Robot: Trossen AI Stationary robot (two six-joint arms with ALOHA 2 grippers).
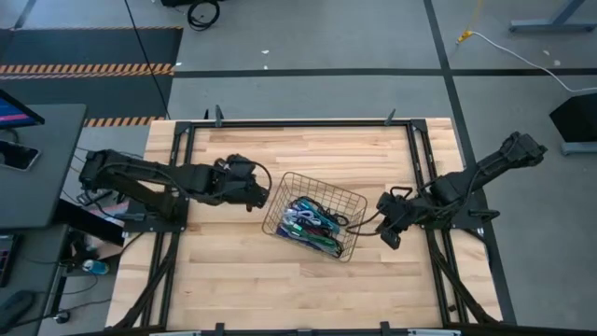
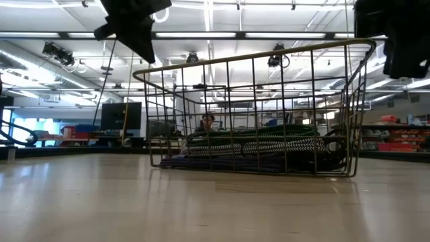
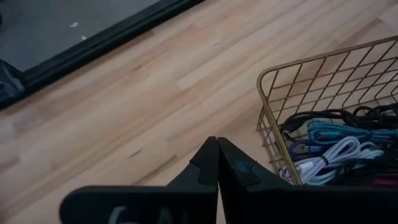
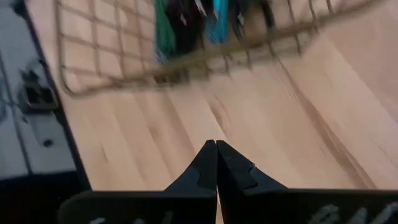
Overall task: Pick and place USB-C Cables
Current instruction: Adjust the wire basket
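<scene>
Light butcher-block table (image 1: pixel 242 280) fills the middle of your high view, with the wire basket (image 1: pixel 280 187) sitting tilted just right of centre. All the USB-C cables (image 1: pixel 312 222) you can see lie bundled inside it, teal, white, purple, green and black. Your left gripper (image 1: pixel 261 193) sits at the basket's left edge, fingers pressed together and holding nothing. Your right gripper (image 1: pixel 384 231) sits just off the basket's right side, likewise pinched closed and empty.
</scene>
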